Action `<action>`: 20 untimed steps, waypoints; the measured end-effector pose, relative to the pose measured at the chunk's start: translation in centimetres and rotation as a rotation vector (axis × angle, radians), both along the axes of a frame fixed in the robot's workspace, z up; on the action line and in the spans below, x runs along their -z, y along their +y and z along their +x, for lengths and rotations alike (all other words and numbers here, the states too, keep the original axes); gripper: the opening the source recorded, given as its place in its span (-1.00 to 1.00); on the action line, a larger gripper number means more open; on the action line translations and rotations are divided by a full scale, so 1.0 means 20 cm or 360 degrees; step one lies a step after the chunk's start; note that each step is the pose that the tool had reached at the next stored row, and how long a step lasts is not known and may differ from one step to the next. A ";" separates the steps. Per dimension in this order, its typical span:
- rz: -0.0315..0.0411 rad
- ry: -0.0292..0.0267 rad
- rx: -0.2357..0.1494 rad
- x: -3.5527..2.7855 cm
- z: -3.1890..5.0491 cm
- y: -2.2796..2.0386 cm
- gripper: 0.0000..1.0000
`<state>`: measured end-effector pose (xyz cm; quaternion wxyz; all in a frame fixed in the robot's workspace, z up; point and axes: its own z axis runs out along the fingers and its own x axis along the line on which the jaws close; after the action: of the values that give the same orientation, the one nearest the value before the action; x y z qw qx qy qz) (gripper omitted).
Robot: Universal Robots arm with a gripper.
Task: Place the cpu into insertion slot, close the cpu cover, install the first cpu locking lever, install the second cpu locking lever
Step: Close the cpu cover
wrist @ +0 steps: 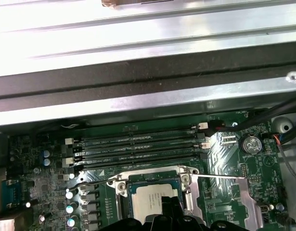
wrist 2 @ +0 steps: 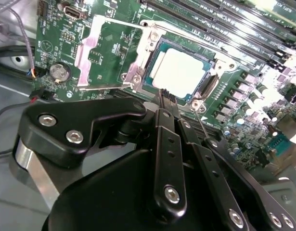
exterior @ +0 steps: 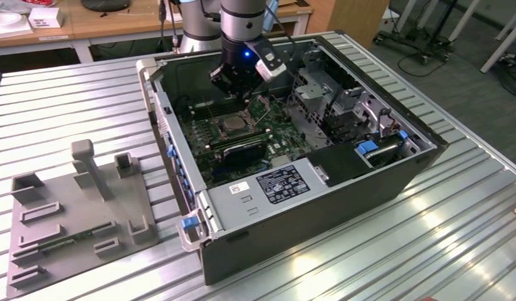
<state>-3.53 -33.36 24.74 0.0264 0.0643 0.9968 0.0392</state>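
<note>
The cpu [wrist 2: 179, 72] lies flat in the insertion slot [wrist 2: 150, 57] on the green motherboard, silver top up. It also shows in the first wrist view as the cpu [wrist: 152, 198] inside the insertion slot [wrist: 122, 191]. The cpu cover [wrist 2: 87, 53] is swung open and lies beside the socket, its window showing green board; in the first wrist view it is the cpu cover [wrist: 234, 190]. Thin wire locking levers [wrist 2: 201, 126] [wrist: 220, 177] stand free of the socket. My gripper [wrist 2: 166, 96] [exterior: 232, 88] hangs just above the socket's edge, shut, holding nothing.
The open computer case [exterior: 325, 207] walls in the board on all sides. Long black memory slots [wrist: 138, 144] run beside the socket. Drive cages and cables [exterior: 342, 106] fill the exterior view's right. A grey fixture plate [exterior: 74, 213] sits on the ribbed table outside.
</note>
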 end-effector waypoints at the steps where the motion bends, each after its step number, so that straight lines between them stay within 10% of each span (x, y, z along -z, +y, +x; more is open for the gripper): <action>1: 0.0000 -0.00001 0.0000 -0.001 0.000 0.000 -0.80; 20: 0.0008 0.00000 0.0000 -0.001 0.013 0.000 -0.80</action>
<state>-3.27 -33.36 24.77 0.0262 0.0645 0.9967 0.0416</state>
